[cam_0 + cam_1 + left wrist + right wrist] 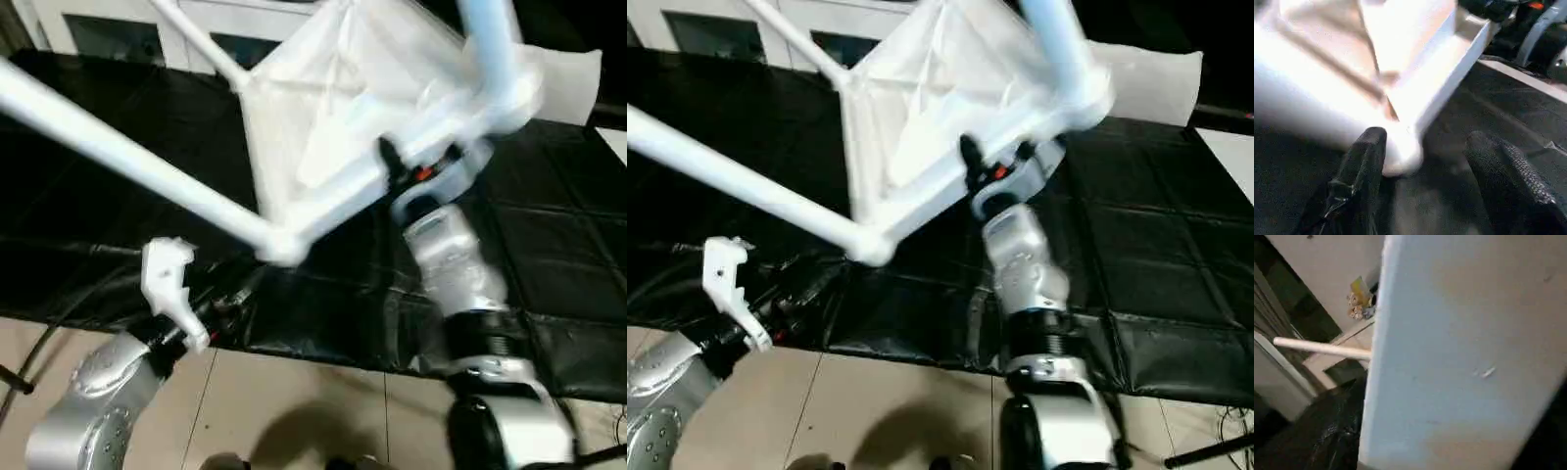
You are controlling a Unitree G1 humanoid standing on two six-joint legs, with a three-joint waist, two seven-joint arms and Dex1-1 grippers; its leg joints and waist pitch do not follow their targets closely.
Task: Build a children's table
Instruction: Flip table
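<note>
Smooth white plastic tabletop (323, 127), glossy black quilted mat (558, 235), brushed silver metal forearms (456, 264)

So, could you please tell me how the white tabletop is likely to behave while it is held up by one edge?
The tabletop probably stays stiff, since ribs cross its underside. It looks fairly light: thin plastic walls, carried tilted by the right claw on its rim. With long legs sticking out, it may swing or twist in the grip.

Right arm raised upright, its gripper (411, 166) closed on an edge; left arm low and bent (its black fingers (1364, 166) spread apart).
</note>
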